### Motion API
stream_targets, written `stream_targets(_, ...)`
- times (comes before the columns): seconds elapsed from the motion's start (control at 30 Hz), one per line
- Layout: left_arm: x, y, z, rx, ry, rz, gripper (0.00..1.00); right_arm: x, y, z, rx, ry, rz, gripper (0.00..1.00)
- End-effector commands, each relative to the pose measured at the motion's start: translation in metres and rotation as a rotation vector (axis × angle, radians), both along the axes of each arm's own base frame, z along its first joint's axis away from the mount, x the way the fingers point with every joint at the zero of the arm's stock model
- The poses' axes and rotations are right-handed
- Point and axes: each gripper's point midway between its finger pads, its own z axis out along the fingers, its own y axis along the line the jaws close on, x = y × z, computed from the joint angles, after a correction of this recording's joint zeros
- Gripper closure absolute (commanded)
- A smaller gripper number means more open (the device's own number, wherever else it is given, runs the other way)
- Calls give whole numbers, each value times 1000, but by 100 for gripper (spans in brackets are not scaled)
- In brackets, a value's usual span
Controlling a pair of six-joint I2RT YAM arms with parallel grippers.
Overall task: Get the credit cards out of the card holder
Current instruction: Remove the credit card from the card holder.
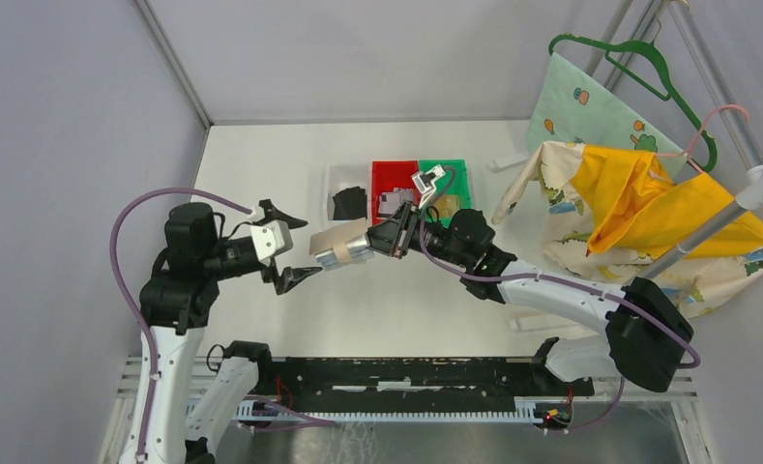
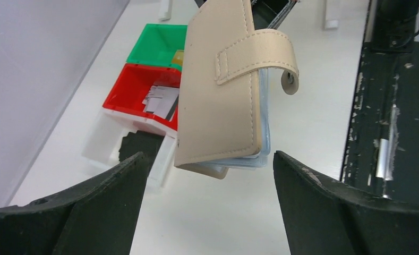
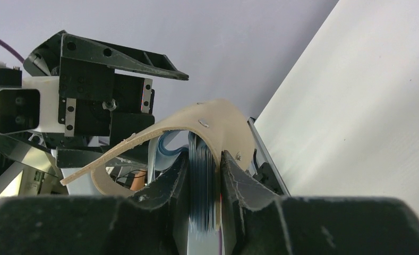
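The beige card holder [image 1: 341, 246] hangs in the air between both arms, above the table. My right gripper [image 1: 389, 238] is shut on its clear plastic sleeves [image 3: 202, 175], with the beige cover [image 3: 217, 119] curling over the fingers. In the left wrist view the holder [image 2: 217, 95] hangs closed, its snap tab [image 2: 265, 50] loose and the sleeves [image 2: 252, 159] showing at its lower edge. My left gripper [image 1: 300, 248] is open and empty just left of the holder, its jaws [image 2: 208, 172] wide apart facing it. A black card [image 2: 138, 146], grey cards [image 2: 162, 98] and a gold-tan card [image 2: 178, 56] lie in the bins.
Three bins stand in a row behind the holder: white [image 1: 341, 177], red [image 1: 393, 174], green [image 1: 452, 169]. A rack with yellow and patterned cloths [image 1: 648, 208] and a green hanger [image 1: 638, 58] fills the right side. A black rail [image 1: 406, 372] runs along the near edge.
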Motion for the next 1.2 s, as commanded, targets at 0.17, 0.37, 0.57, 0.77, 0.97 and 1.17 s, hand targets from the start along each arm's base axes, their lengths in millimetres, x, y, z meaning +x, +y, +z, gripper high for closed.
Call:
stream_targets(0.17, 14, 0, 25, -53, -166, 48, 11, -14, 15, 54, 143, -49, 81, 100)
stream_targets(0.37, 20, 3, 21, -49, -170, 79, 17, -18, 18, 58, 156, -46, 105, 100)
stream_targets(0.57, 38, 9, 46, -148, -155, 202, 34, -21, 17, 60, 164, -64, 123, 100)
stream_targets(0.77, 35, -6, 55, -278, 56, 168, 51, -27, 16, 61, 180, -84, 145, 93)
stream_targets(0.97, 27, -21, 56, -370, 282, 111, 83, -32, 13, 68, 211, -125, 164, 79)
stream_targets(1.17, 19, -28, 65, -415, 410, 71, 98, -37, 4, 73, 243, -204, 155, 46)
